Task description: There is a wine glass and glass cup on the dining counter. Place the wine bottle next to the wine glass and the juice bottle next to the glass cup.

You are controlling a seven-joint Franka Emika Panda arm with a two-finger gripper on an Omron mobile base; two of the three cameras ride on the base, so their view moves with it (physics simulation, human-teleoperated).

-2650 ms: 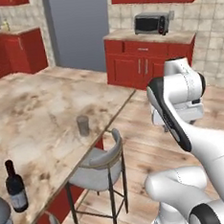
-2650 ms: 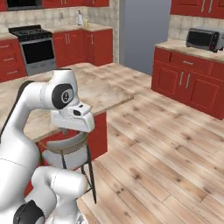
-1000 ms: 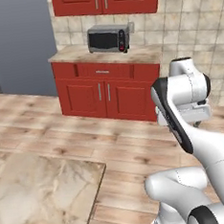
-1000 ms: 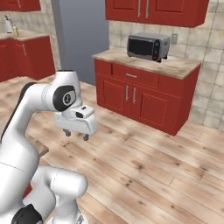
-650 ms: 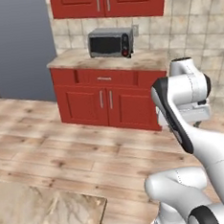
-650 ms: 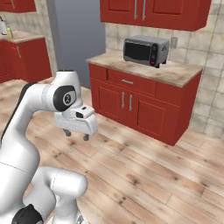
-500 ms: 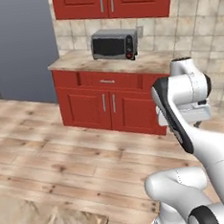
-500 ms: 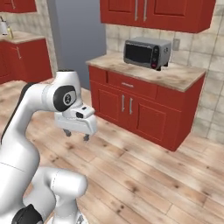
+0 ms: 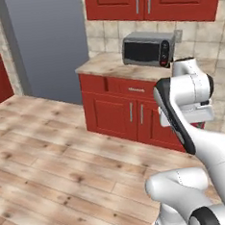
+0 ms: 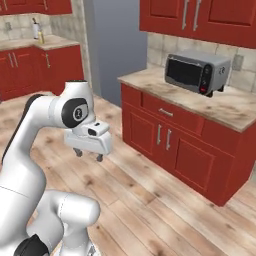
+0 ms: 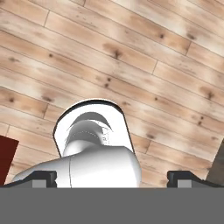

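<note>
Base drove and turned since 2.6 s back: counter, bottle and cup slid out of frame, and I was now facing a red cabinet run instead. Arm pose looked unchanged throughout.

Left base view: I saw a microwave (image 9: pixel 146 49) on a beige worktop (image 9: pixel 105 66) over red cabinets (image 9: pixel 119 111), grey doorway (image 9: pixel 45 43) to the left, wood floor (image 9: pixel 52 173) in front. Arm rose lower right, folded at the elbow.

Right base view: gripper (image 10: pixel 88 154) hung under the wrist, pointing down over the floor, jaws wide apart, nothing between them. Same microwave (image 10: pixel 195 72) on the worktop to the right. Far left, a small bottle (image 10: pixel 35 28) stood on another counter, too small for me to identify.

Hand view: both finger tips (image 11: pixel 41 178) sat at the far edges, fully spread, empty. Plank floor below.

Couldn't locate the dining counter, glasses or either task bottle in these frames.
</note>
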